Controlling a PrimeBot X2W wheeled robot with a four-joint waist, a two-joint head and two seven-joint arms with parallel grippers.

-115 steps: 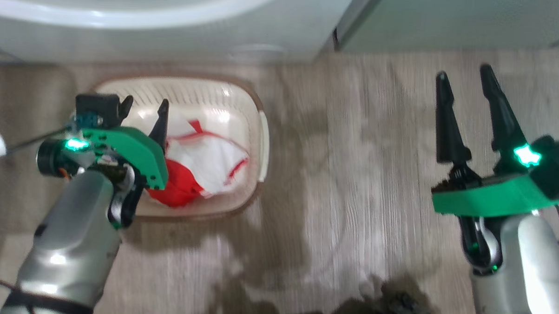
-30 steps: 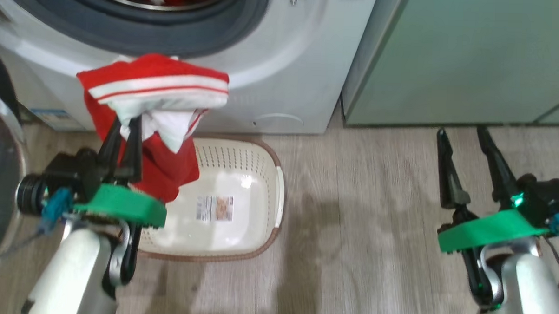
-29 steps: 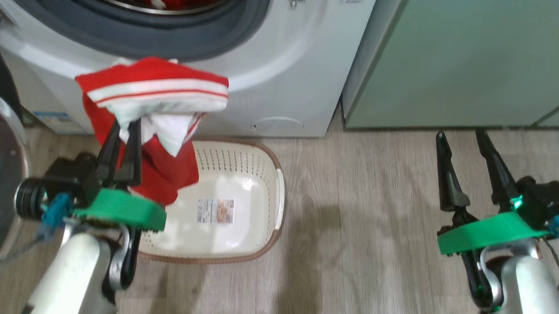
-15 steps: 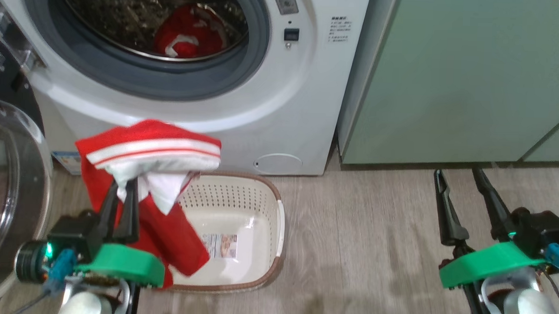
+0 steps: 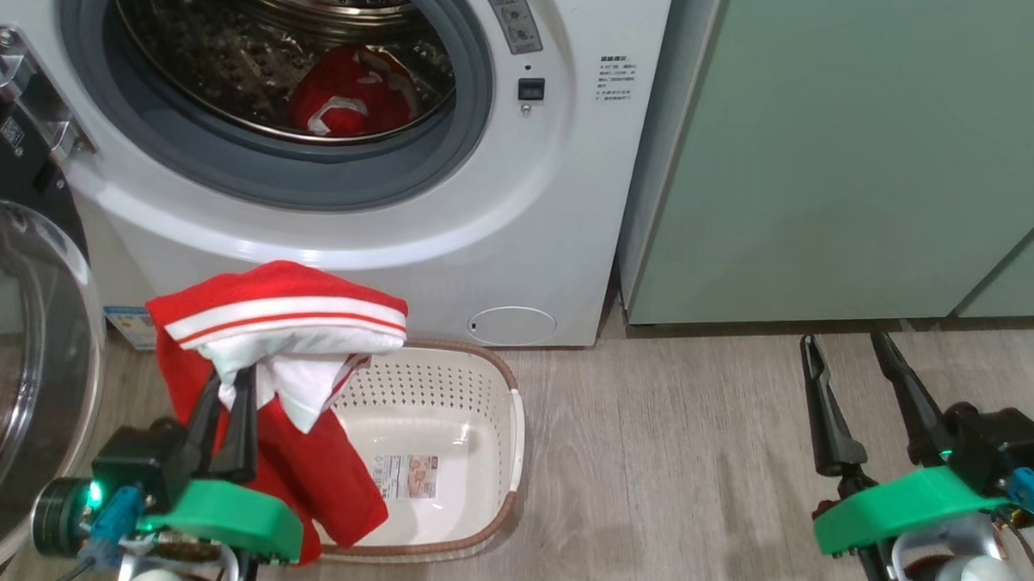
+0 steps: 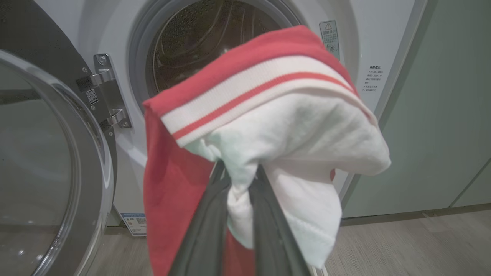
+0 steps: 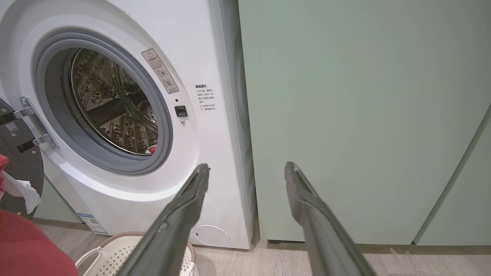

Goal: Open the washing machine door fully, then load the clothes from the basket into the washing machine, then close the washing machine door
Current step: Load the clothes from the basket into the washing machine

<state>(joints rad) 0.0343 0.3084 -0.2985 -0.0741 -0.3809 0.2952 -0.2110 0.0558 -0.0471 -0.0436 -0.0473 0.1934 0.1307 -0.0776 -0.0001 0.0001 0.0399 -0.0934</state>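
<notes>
Now the left gripper, clamped on the clothes, hangs below the open washing machine; the spread right gripper is farther.

We read this as a home laundry corner, domestic rather than industrial. Ref pt = washing machine: white household front-loader w/ steel drum, grey seal, warning label + small black latch slot by the opening. Right of it, flush: pale green cabinets, tall flat fronts, built-in look. Floor in front of it: wood-look planks, typ. for a flat. Directly in front, low: small cream basket, perforated, household size. Red/white clothes in front of it, more red fabric in its drum. Washing machine door swung open to its left. Blue sticker low on its front, left corner.
</notes>
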